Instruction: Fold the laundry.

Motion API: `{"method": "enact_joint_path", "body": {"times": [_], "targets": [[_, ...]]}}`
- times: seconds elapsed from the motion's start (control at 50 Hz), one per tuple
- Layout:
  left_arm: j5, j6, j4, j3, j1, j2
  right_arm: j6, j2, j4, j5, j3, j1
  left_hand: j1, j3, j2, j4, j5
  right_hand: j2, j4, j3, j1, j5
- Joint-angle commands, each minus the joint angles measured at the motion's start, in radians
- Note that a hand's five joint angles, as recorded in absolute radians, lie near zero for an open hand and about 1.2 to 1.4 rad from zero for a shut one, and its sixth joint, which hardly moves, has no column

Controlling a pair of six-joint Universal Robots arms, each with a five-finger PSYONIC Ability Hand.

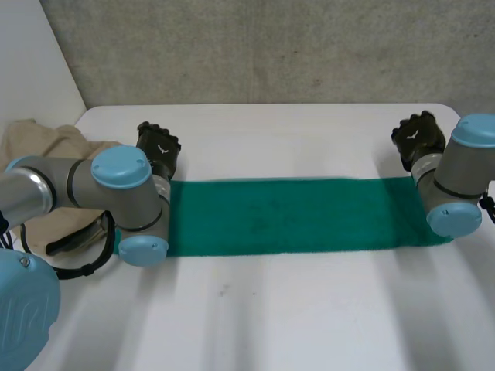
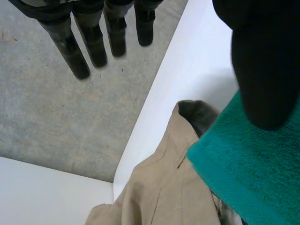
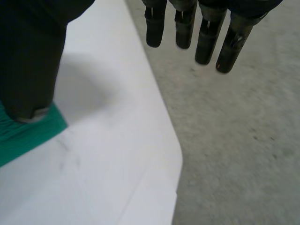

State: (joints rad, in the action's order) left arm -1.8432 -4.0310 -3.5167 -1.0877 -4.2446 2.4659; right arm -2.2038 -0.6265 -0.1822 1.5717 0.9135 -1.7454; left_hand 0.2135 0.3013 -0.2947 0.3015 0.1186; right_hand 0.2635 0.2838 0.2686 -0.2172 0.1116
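Note:
A green towel [image 1: 286, 216] lies flat on the white table [image 1: 294, 309] as a long band from left to right. My left hand [image 1: 158, 151] is at the towel's far left corner and my right hand [image 1: 418, 137] at its far right corner. In the left wrist view, the left hand [image 2: 267, 61] is open: its fingers [image 2: 75, 51] are straight and spread away from the thumb, which sits over the towel's corner [image 2: 243, 168]. The right hand [image 3: 33, 56] is open too, thumb tip over the towel's corner [image 3: 23, 131], straight fingers [image 3: 206, 42] short of the table's far edge.
A beige garment [image 1: 46, 147] lies heaped at the table's left edge, partly under the left arm and next to the towel's end [image 2: 164, 192]. The table's rounded right corner [image 3: 173, 159] is close to the right hand. A grey wall [image 1: 271, 46] lies beyond the far edge.

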Motion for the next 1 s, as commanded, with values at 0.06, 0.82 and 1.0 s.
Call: {"method": "enact_joint_path", "body": {"times": [0.06,0.82,1.0], "targets": [[0.002,0.069,-0.024,-0.184,0.006,-0.195,-0.273,-0.367,0.084,-0.051,0.221,0.01,-0.039,-0.127,0.12,-0.127,-0.119,-0.089,-0.109,-0.094,0.043,-0.112],[0.038,0.399,-0.025,-0.635,0.026,-0.501,-0.3,-0.295,0.159,-0.412,0.542,0.283,-0.039,-0.127,0.12,-0.127,-0.119,1.131,1.111,1.126,-1.177,1.108],[0.035,0.397,-0.024,-0.636,0.026,-0.509,-0.297,-0.323,0.167,-0.38,0.55,0.359,-0.039,-0.127,0.12,-0.127,-0.119,1.133,1.112,1.128,-1.179,1.11]]}}
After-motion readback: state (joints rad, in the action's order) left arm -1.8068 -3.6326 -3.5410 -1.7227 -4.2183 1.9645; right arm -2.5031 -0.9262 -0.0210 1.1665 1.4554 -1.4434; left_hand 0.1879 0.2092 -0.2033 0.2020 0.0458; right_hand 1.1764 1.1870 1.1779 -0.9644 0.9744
